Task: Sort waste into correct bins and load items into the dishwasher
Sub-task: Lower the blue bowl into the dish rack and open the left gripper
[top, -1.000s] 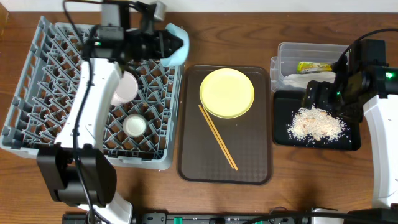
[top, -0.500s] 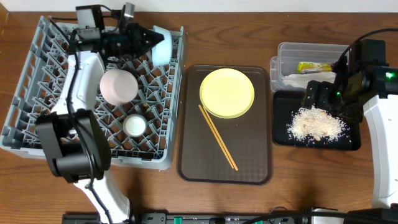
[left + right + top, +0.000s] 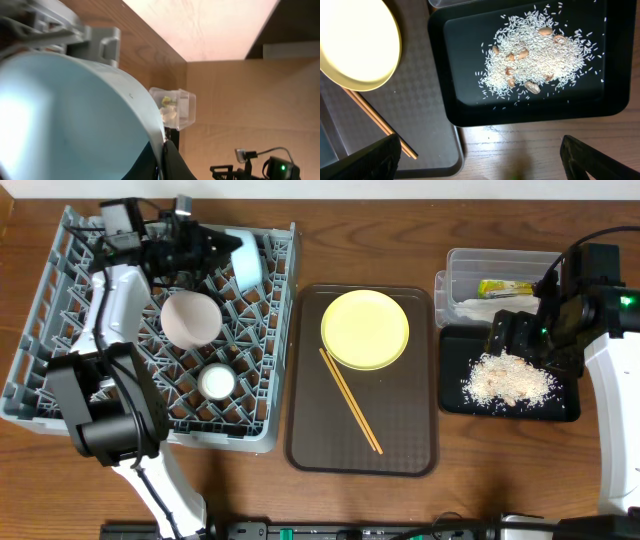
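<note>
Here's a pale blue bowl point(image 3: 245, 260) against the grey lattice rack point(image 3: 60, 330), a bright yellow plate point(image 3: 365, 329) and tan chopsticks point(image 3: 350, 401) on the dark brown tray point(image 3: 400, 430) (fine chequered texture there), whitish rice point(image 3: 508, 377) flecked with tan on the black tray point(image 3: 560, 405), and a warm wood-grain brown worktop point(image 3: 480, 500).

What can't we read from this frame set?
Whether the light blue bowl sits on dish rack pegs: left wrist, bowl fills view; overhead, left gripper partly covers it.
Napkin in clear tub: overhead, right arm hides part.
Snack wrapper print: overhead, too small.
Yellow plate: right wrist, cut off by frame edge.
</note>
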